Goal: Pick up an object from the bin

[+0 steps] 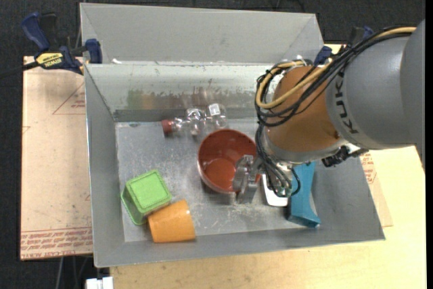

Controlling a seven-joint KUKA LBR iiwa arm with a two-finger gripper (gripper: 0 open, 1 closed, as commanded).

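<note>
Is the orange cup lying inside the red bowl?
No, the orange cup lies beside the green box, well apart from the red bowl.

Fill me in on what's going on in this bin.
The KUKA arm reaches in from the right, its gripper down at the right rim of a red-brown bowl in the middle of the bin. Whether it grips the bowl cannot be told. A blue tool lies just to its right; a green block and an orange cup lie front left.
</note>
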